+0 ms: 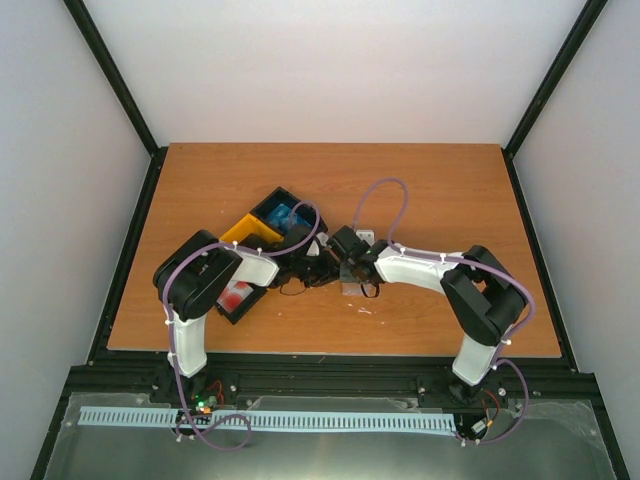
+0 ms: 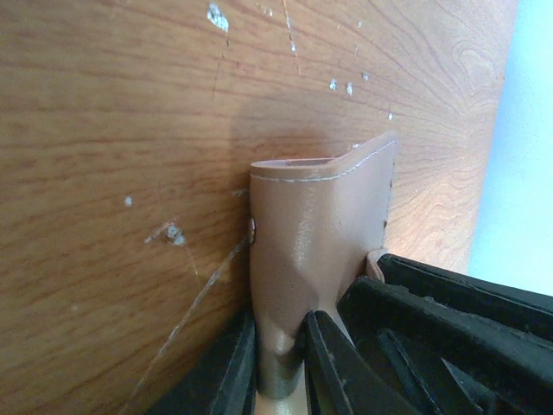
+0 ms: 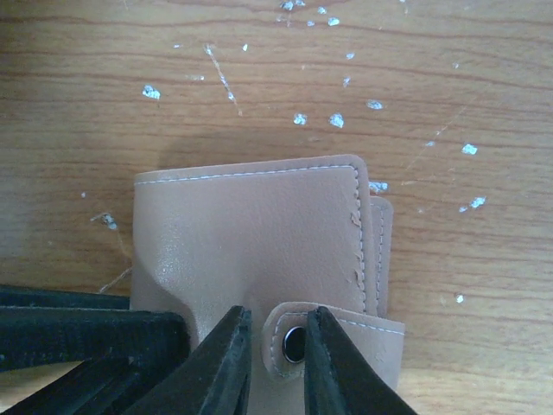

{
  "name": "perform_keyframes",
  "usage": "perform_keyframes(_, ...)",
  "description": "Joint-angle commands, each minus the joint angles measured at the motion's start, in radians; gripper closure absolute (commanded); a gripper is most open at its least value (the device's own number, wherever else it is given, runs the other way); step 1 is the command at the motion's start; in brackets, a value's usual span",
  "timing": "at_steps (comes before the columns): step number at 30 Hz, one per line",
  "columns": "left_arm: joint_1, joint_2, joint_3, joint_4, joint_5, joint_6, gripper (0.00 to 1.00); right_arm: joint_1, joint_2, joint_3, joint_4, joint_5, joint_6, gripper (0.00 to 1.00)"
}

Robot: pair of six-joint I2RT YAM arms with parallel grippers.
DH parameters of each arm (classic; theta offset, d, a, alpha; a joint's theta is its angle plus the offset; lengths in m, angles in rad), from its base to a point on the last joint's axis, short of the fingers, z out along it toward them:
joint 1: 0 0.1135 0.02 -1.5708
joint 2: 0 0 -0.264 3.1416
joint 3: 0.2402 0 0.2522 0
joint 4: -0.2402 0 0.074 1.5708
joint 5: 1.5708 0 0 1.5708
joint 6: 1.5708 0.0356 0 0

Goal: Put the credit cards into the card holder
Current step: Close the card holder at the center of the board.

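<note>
L gripper [image 2: 282, 363] clamped on card holder [image 2: 321, 225] edge. R gripper [image 3: 278, 354] jaws narrowly apart astride snap tab [image 3: 350, 339]; grip unclear. I'd peel it open slowly, L bracing firm.

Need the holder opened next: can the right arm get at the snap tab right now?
Probably yes. The right fingers sit either side of the snap tab with nothing covering it; the left fingers pinch the card holder off to one side.
</note>
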Motion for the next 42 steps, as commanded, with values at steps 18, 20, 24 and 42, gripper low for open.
perform_keyframes(18, -0.023, 0.067, -0.041, -0.199, -0.044, 0.009, 0.82, -0.039, -0.093, -0.083, 0.079, -0.13, 0.036, 0.81)
perform_keyframes(20, -0.023, 0.066, -0.041, -0.2, -0.043, 0.01, 0.82, -0.042, -0.101, -0.085, 0.083, -0.129, 0.037, 0.78)
perform_keyframes(24, -0.023, 0.066, -0.038, -0.203, -0.045, 0.01, 0.83, -0.048, -0.119, -0.091, 0.089, -0.132, 0.039, 0.77)
perform_keyframes(42, -0.022, 0.069, -0.03, -0.213, -0.048, 0.018, 0.83, -0.067, -0.138, -0.131, 0.11, -0.119, 0.07, 0.91)
